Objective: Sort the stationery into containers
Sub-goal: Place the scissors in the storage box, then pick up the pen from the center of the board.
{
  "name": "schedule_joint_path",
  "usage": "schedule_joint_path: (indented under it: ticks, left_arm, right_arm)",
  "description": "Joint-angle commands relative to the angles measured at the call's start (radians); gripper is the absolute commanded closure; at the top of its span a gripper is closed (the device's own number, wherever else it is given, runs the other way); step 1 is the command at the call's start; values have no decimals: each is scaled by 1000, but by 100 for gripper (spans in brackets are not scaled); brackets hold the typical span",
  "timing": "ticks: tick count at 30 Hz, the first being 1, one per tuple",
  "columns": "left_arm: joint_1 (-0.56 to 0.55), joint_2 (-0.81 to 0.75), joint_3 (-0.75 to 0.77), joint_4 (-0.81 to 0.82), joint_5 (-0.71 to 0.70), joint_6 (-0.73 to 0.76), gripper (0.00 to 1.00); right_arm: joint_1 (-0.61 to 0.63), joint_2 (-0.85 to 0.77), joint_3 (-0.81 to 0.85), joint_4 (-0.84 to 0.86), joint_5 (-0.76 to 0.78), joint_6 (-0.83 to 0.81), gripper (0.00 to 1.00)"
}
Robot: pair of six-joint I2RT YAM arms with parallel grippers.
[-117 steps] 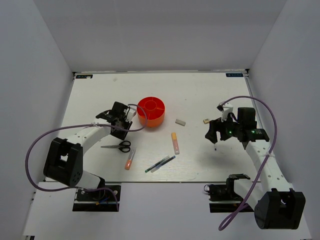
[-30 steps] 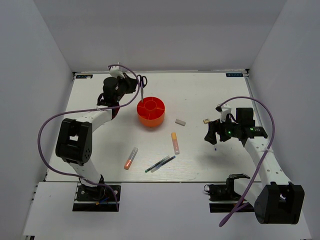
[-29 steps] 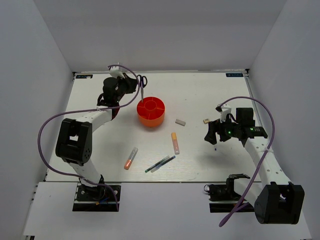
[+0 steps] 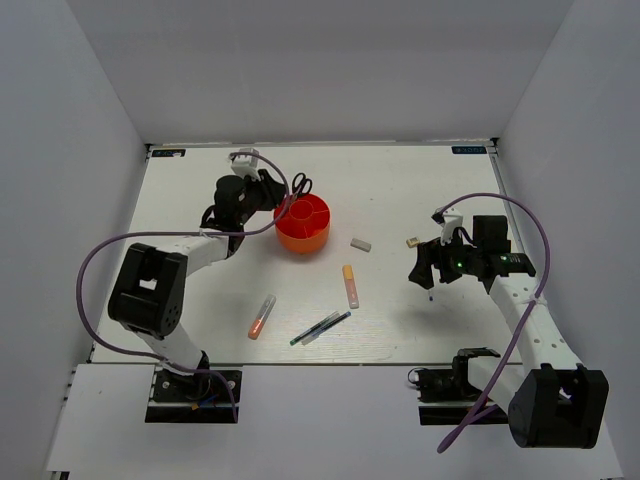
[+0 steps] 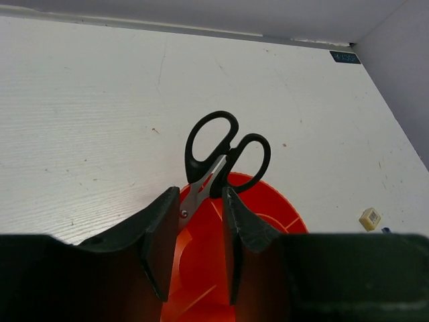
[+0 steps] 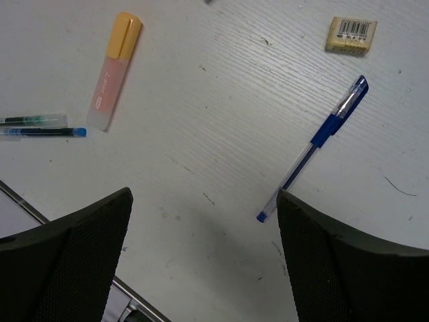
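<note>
Scissors (image 5: 221, 163): likely stiff, slick steel, handle-heavy; you take them near the pivot. Left gripper (image 5: 198, 201) jaws flank the blades inside orange organiser (image 5: 268, 218), clamping unclear; right gripper (image 6: 202, 201) jaws apart, empty.

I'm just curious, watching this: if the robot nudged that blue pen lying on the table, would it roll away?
Probably only a little: the blue pen has a round barrel but a clip near its cap, which would likely stop it. It looks thin, stiff and light, so a push should slide it easily on the white table.
</note>
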Motion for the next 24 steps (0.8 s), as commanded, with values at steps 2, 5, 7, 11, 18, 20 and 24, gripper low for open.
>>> schedule_joint_path:
  ticks: [2, 5, 7, 11, 18, 20, 24]
  left_arm:
    - [-1, -100, -12, -14, -8, 20, 58]
    - [-4, -171, -2, -89, 11, 26, 88]
    - [-9, -230, 42, -351, 2, 37, 100]
    - [-106, -333, 189, -912, -148, 23, 94]
    - [-303, -295, 174, -1538, -269, 49, 34]
    - [-329, -258, 150, -1582, -269, 52, 40]
    - [-423, -153, 125, -1562, -294, 34, 60]
  right_arm:
    - [-10, -19, 30, -3, -22, -14, 11]
    - [-15, -24, 30, -6, -27, -14, 11]
    - [-13, -24, 28, -3, -22, -11, 11]
    - [-13, -2, 40, -22, -53, -6, 67]
    - [-12, 24, 70, -62, -105, -22, 9]
    - [-11, 22, 67, -72, -123, -32, 9]
    - [-13, 18, 70, -78, -131, -35, 36]
